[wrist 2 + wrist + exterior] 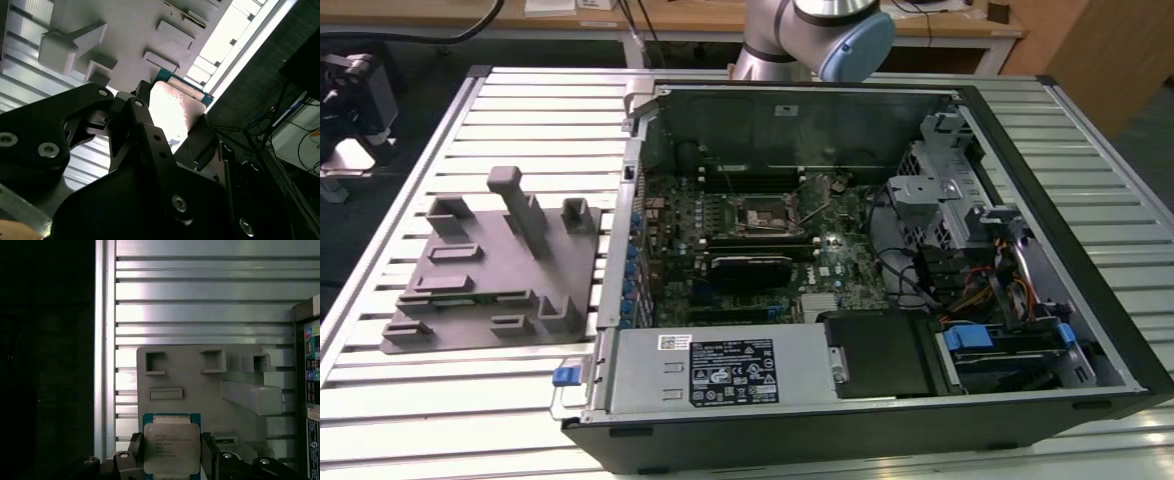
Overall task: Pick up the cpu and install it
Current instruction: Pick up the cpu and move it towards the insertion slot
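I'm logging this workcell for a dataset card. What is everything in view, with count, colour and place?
cpu: one, silver-grey top with a green edge, held above the fixture block
fixture block: one, grey, on the table at the exterior view's left of the computer case
computer case: one, black, open, on the table
motherboard: one, green, inside the case
socket: one, dark square, on the motherboard
power supply: one, silver-grey with a label, at the case's near edge
table: one, silver, slatted
arm: one, silver with a blue cap, behind the case
gripper: one, black, shut on the cpu
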Controlling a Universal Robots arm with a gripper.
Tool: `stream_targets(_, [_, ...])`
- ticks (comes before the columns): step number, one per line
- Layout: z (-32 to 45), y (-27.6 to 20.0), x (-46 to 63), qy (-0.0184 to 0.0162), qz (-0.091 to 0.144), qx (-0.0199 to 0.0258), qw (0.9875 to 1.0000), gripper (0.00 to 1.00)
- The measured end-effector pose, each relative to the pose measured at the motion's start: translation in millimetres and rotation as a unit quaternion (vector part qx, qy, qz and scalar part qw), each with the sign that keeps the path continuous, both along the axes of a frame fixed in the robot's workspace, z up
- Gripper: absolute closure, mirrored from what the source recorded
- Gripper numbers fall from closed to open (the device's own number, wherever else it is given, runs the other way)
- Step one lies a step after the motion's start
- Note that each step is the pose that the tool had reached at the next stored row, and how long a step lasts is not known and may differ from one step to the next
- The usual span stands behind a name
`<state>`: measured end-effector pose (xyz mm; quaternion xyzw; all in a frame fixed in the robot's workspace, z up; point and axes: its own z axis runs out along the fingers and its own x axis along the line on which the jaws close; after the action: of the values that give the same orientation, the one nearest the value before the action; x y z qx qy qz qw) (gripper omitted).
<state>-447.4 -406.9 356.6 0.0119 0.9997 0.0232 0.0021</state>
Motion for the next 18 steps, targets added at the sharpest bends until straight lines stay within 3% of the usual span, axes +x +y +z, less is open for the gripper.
stream_targets(11, [16.0,1.1,0.0,0.0001,0.0,-0.0001,1.0,0.46])
stream_targets(18, [30.1,2.1,0.0,0.0001,0.0,0.0,1.0,0.46])
